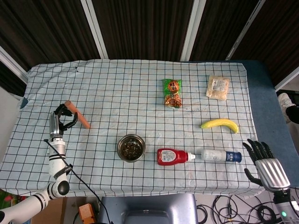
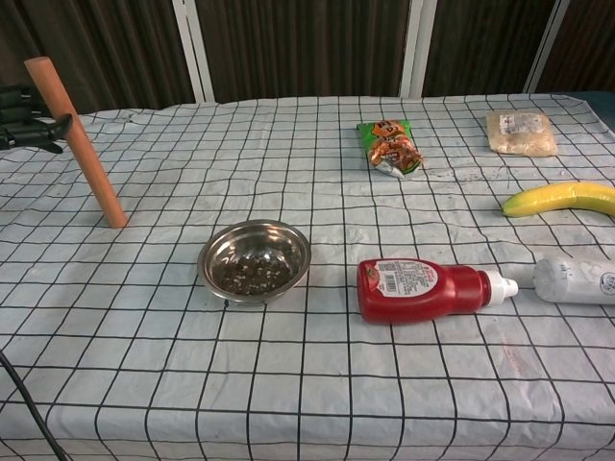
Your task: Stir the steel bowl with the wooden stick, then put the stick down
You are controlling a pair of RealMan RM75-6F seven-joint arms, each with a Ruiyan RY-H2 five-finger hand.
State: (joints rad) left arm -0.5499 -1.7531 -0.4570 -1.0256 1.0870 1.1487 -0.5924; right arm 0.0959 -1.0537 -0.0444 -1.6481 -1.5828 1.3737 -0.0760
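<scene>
Left hand grasps the tilted wooden stick, well left of the steel bowl; right hand hangs released, fingers spread

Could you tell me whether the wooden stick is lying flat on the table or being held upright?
Held, tilted: the left hand grips the wooden stick near its top, lower end at the tablecloth.

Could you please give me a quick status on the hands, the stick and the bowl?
Left robot hand holds wooden stick, tilted, left of steel bowl. Right robot hand open, idle. Path to bowl looks clear.
</scene>
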